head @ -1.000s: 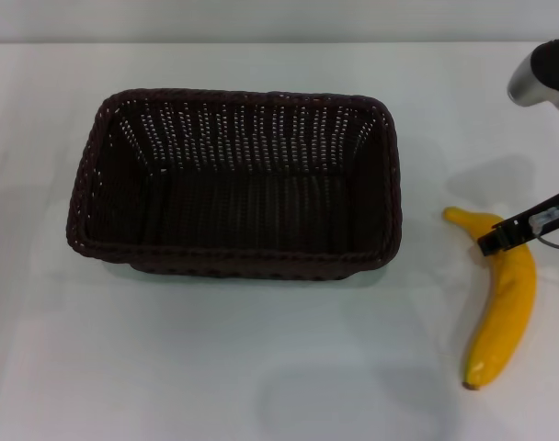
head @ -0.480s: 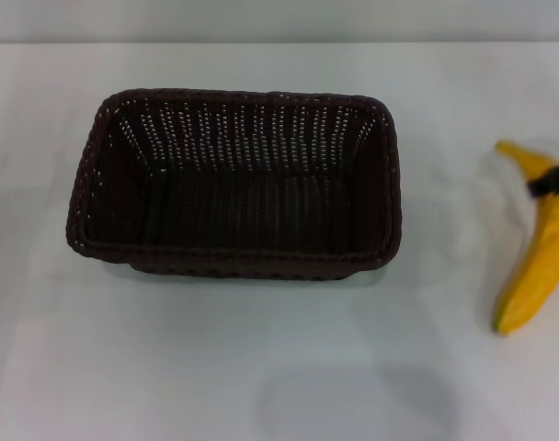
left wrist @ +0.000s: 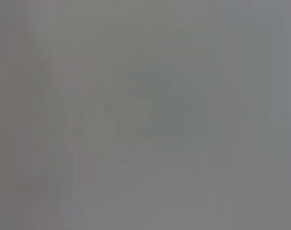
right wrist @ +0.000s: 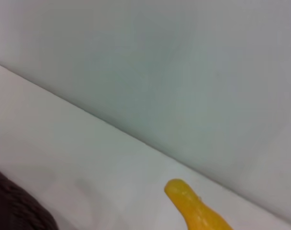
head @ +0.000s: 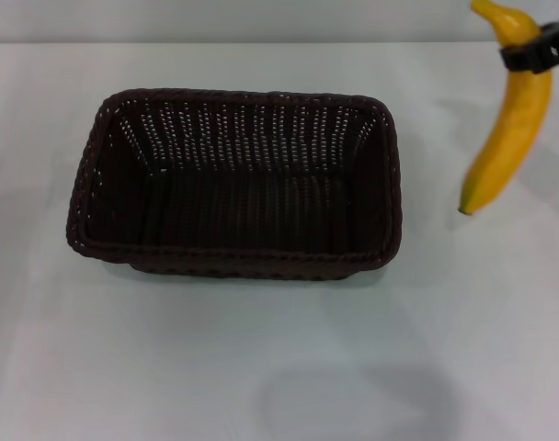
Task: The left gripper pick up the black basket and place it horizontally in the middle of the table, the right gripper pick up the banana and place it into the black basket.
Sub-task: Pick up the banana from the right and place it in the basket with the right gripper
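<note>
The right gripper [head: 535,50] clamps the banana [head: 507,119] near its stem end, holding it in the air to the right of the black basket [head: 233,182], which sits lengthwise on the white table [head: 261,367]. The left gripper is out of view.

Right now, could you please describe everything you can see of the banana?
The banana is one curved, bright yellow fruit with smooth, unblemished skin and a small dark tip at its lower end. It hangs off the table, nearly upright and tilted, to the right of the black basket and apart from it. The right gripper clamps it near its upper end, jaws closed on it. The right wrist view shows only its upper tip.
</note>
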`<state>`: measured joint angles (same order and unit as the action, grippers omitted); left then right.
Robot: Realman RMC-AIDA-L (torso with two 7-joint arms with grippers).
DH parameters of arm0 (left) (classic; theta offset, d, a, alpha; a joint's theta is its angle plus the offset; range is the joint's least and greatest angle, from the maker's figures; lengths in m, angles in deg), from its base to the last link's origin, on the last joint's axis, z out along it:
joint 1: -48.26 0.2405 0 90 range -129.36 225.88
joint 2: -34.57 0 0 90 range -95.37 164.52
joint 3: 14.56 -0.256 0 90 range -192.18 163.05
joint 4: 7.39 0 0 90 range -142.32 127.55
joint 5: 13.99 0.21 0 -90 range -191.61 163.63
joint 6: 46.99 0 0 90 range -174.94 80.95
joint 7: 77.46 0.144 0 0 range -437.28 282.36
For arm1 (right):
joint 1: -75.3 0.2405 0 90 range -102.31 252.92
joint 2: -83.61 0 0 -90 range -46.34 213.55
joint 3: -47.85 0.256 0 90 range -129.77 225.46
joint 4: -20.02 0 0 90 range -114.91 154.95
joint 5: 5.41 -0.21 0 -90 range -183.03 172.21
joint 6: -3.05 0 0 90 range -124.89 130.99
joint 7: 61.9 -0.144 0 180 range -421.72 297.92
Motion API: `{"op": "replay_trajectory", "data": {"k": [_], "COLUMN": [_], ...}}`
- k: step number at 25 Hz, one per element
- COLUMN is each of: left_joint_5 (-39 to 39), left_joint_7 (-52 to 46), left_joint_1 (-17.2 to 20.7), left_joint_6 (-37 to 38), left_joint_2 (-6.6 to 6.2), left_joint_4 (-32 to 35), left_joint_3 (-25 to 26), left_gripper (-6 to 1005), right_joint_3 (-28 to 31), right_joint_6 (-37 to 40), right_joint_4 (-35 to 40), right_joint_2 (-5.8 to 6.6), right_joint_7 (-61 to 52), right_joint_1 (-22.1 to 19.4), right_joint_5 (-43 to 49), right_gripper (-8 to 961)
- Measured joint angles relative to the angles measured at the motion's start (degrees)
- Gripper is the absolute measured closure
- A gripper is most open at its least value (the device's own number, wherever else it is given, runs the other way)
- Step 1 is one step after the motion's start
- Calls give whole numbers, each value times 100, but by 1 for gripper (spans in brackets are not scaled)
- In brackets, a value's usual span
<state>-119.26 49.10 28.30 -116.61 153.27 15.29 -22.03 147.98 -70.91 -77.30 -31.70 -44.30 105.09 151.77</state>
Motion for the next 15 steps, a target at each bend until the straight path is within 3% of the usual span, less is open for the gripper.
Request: {"op": "replay_trajectory", "data": {"k": [6, 8, 11, 15], "left_joint_5": [-214, -230, -231, -232], "left_joint_7": [0, 0, 0, 0], "left_joint_1": [119, 128, 97, 14], "left_joint_6": [-67, -82, -85, -84], "left_joint_2": [4, 4, 5, 11], "left_joint_4": [0, 0, 0, -50], "left_joint_3": [0, 0, -1, -40], "left_gripper": [285, 285, 285, 285], "right_joint_3": [56, 246, 246, -122], "right_joint_6": [342, 549, 801, 1384], "right_joint_4": [-609, -914, -836, -197], "right_joint_2": [13, 18, 14, 1], "right_joint_7": [316, 928, 1555, 2497], "right_joint_1": [-34, 27, 87, 121], "right_joint_5": [-636, -1567, -2310, -3099], "right_gripper": [487, 487, 486, 486]}}
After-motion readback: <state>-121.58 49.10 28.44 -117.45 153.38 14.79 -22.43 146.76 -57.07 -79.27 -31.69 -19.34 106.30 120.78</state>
